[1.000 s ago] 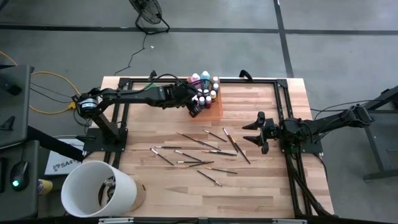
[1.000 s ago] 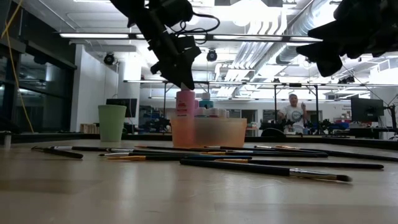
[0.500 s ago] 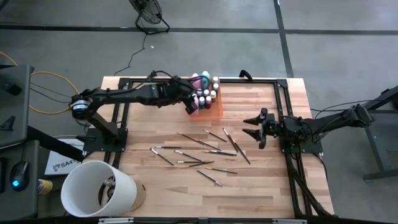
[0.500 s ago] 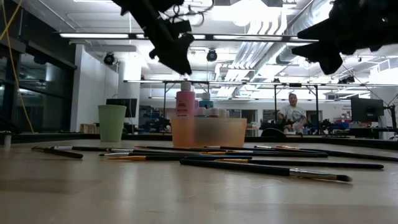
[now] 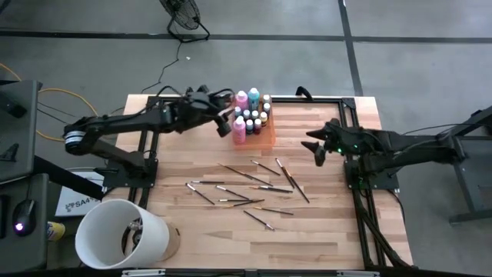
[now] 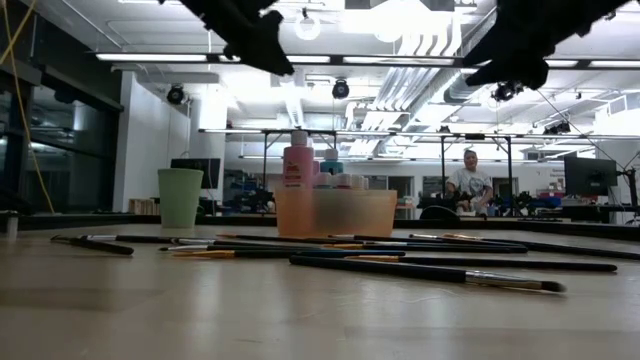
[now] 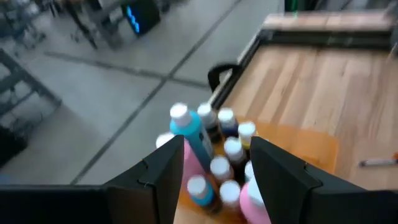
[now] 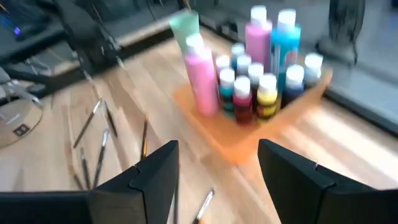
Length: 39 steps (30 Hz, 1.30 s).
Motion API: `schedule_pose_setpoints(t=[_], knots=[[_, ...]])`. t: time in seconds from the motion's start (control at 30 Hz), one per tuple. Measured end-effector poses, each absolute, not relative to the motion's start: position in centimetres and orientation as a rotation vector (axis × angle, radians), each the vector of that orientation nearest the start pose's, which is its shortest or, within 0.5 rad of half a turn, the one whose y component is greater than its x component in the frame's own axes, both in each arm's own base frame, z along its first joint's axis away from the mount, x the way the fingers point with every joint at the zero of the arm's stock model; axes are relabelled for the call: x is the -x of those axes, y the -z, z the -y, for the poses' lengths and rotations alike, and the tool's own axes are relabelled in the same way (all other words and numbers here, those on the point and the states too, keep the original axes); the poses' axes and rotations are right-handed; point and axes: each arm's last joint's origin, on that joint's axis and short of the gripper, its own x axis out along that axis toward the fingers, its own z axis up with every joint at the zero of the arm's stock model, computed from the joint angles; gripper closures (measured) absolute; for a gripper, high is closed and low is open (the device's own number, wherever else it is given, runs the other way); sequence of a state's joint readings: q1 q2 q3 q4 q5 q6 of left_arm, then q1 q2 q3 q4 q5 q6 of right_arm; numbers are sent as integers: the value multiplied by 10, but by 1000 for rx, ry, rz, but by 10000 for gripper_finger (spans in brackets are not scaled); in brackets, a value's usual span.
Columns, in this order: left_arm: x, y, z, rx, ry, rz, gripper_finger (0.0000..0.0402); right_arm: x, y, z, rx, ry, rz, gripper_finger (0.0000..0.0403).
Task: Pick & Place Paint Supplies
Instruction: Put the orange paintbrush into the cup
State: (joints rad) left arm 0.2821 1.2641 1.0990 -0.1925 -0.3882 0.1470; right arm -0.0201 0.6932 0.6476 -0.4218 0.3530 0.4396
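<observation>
An orange tray [image 5: 263,132] stands at the table's far edge, holding pink bottles [image 5: 239,128], a teal bottle [image 5: 254,96] and tiny pale-capped bottles [image 5: 256,117], all upright. Thin dark-handled brushes [image 5: 254,188] lie scattered flat on the table's middle. My left gripper [image 5: 224,123] hangs open just left of the tray and high above it [image 6: 255,40]; in its wrist view [image 7: 217,152] the bottles [image 7: 214,168] show between its fingers, below them. My right gripper [image 5: 317,146] is open in the air right of the tray, facing it [image 8: 217,152].
A mint-green cup [image 6: 180,197] stands left of the tray [image 6: 335,212], also seen beyond the tray [image 8: 185,23]. A big white bucket [image 5: 123,235] sits at the near left corner. Black frame rails [image 5: 350,115] run along the table's far and side edges. A person [image 6: 470,182] stands far behind.
My left gripper has risen from the top of the front pink bottle and drawn back toward the table's left; the bottle stays upright in the tray. My right gripper has risen and shifted a little toward the far edge.
</observation>
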Motion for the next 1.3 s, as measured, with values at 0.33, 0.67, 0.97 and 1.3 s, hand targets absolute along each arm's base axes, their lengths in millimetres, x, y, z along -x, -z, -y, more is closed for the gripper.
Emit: schedule_pose_setpoints(t=[0.33,0.67,0.97,1.3], knots=[[-211,-319,-68,-142,-488,-166,222,-189,-293,35,-495,416,-658,188],[-184,-293,-57,-88,-403,-160,222,-221,-269,43,-621,481,-935,188],[-179,-277,-53,-76,-316,-186,222,-247,-231,47,-672,539,-1097,188],[-179,-268,-53,-68,-304,-203,222,-268,-185,48,-715,600,-1268,188]])
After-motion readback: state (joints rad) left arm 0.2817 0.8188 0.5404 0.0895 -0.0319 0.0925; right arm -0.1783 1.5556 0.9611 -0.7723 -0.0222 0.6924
